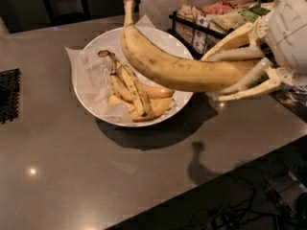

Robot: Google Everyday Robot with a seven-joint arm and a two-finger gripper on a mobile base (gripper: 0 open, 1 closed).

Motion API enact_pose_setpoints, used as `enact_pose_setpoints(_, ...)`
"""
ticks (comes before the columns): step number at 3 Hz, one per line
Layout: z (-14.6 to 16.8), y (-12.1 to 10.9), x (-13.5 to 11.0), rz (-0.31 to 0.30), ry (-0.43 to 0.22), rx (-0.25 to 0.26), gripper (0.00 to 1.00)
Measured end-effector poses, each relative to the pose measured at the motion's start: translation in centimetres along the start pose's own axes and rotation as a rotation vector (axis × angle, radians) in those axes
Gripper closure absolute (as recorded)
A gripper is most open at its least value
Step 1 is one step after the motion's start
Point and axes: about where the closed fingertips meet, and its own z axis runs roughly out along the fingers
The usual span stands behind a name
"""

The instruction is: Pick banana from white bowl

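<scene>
— Where is the long, curved, speckled yellow banana?
— Mid-frame, in the air over the right rim of the wide white paper-lined bowl, clamped by the cream two-finger tool entering from the right.
— Any writing?
— Labels on the packets in the black rack, upper right, are unreadable.

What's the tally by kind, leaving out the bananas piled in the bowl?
White bowl: 1
Banana, held in the pincer right of the bowl: 1
Paper liner: 1
Black mat: 1
Snack rack: 1
Total: 5
</scene>
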Motion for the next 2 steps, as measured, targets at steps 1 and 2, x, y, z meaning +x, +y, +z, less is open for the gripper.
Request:
enact_pose_setpoints(1, 2.36, 0.32, -5.03, -0.209, 0.103, -0.114, 1.0)
enact_pose_setpoints(2, 2.36, 0.32, -5.04, -0.209, 0.103, -0.114, 1.0)
